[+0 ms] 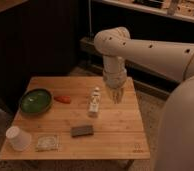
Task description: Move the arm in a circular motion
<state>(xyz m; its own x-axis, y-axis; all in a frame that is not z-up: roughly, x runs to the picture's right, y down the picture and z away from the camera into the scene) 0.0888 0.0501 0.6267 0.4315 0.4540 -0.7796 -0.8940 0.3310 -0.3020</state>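
The arm [150,50] is large, cream-white and smooth, with small dark dots along its thick segment. It reaches in from the right, bends at a rounded elbow [110,40] and points down over the wooden table [120,125]. Its pale gripper [117,95] hangs above the table's right part, just right of a small white bottle [94,101], apart from it and holding nothing.
On the table are a green bowl [35,100], an orange-red item [63,99], a dark rectangular block [82,130], a white cup [17,138] and a pale packet [47,142]. A dark cabinet stands behind, and a shelf runs at the back right.
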